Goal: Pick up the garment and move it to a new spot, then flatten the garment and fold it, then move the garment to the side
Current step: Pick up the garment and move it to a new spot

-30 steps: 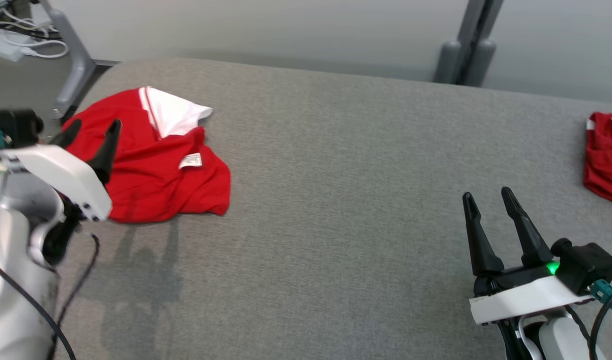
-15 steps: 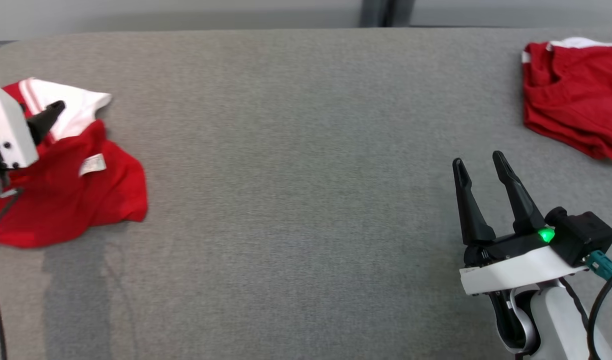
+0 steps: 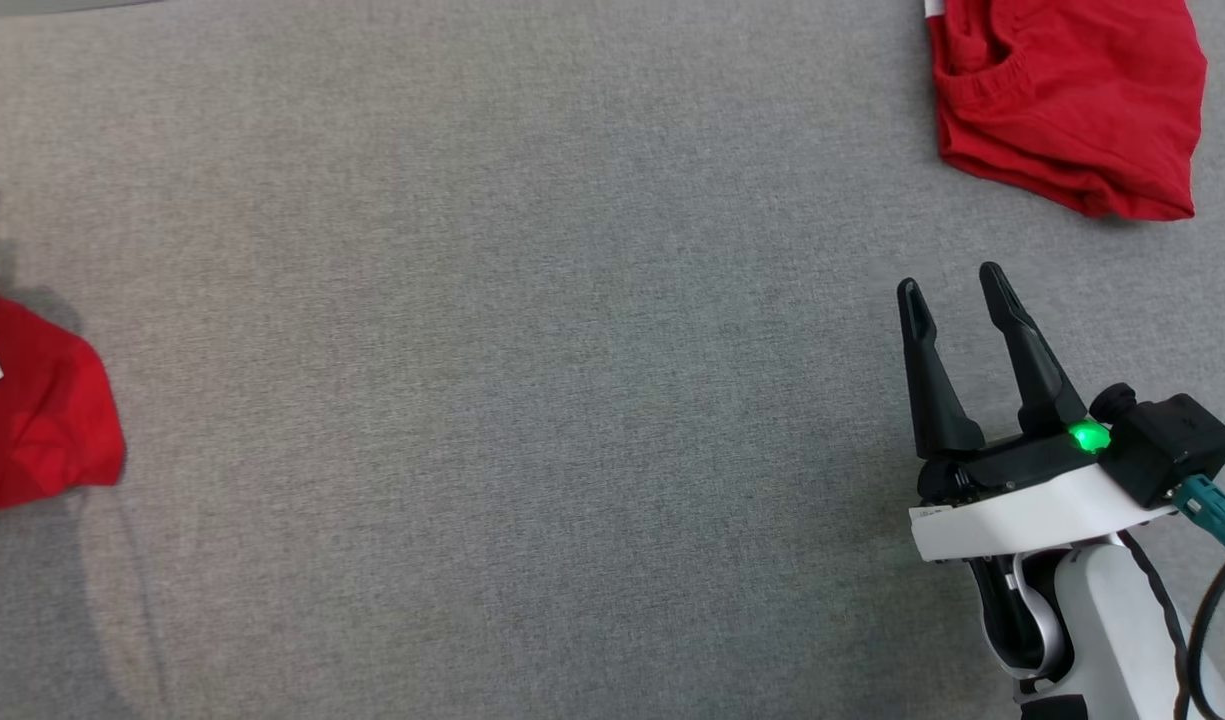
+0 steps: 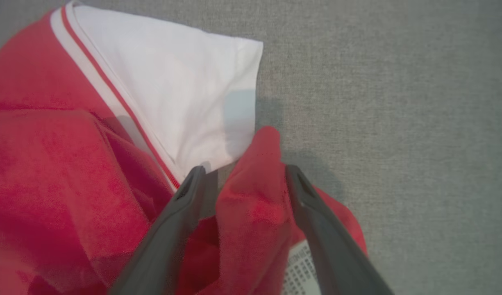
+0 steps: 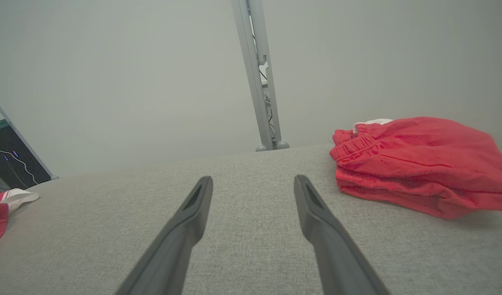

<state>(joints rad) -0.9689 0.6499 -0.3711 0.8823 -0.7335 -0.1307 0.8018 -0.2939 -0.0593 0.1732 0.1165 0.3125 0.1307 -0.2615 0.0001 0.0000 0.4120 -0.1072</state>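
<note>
The grey woven cloth surface [image 3: 532,400] is broad and bare through the middle. A crumpled red knit garment with a white panel [image 3: 42,440] sits at its left edge, its white tag [image 4: 302,268] unreadable. The left gripper [image 4: 243,170] is spread wide with a raised red fold between its fingers. The right gripper [image 3: 949,277] gapes empty near the folded red shorts [image 3: 1067,100].

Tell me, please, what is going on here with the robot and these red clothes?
The robot is starting to pick up a crumpled red and white garment that lies on the grey padded surface. Its left end effector is down at the garment with jaws open, a raised fold of red cloth between the fingers, not yet gripped. The right end effector is open and empty over bare surface. A second red garment lies beyond it, untouched.
</note>
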